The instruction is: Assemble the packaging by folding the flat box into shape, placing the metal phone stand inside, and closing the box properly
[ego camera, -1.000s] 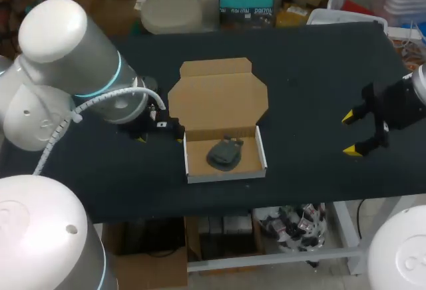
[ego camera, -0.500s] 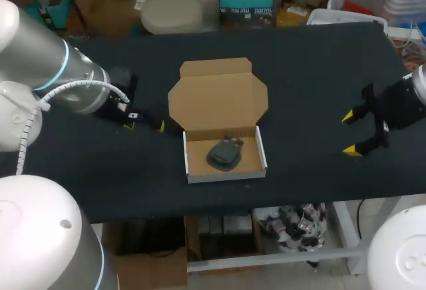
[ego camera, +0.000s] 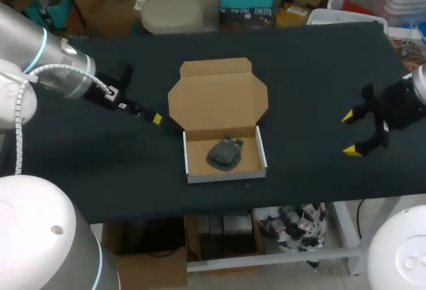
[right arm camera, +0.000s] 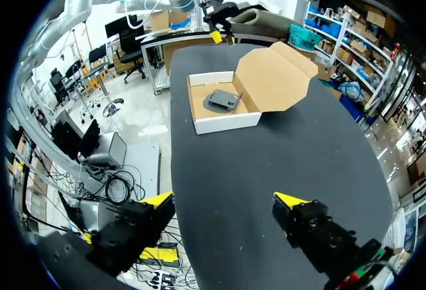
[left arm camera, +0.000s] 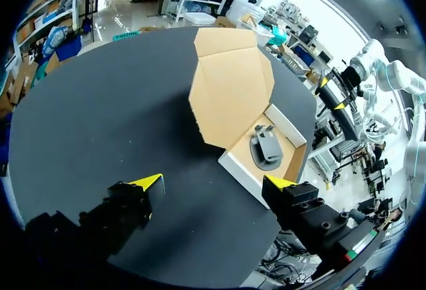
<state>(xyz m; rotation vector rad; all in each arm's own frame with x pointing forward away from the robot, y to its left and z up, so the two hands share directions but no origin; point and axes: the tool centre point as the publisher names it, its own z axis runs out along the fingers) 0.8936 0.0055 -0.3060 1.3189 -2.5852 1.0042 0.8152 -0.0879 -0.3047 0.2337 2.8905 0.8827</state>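
The box (ego camera: 223,175) stood on the worktop (ego camera: 306,77) with its tray folded up, and the metal phone stand (ego camera: 225,152) was already lying inside, near the middle. The lid (ego camera: 218,97) was open and lay flat, joined to one long wall of the tray. The left claw (left arm camera: 214,183) had its fingers spread wide and held nothing. The box lay near ahead of it, the tray toward its right finger and the lid stretching away from it. The right claw (right arm camera: 223,200) was also spread and empty, with the box well ahead of it. I judge that the left arm was the nearer one, so lifting the lid over the tray would fall to it.
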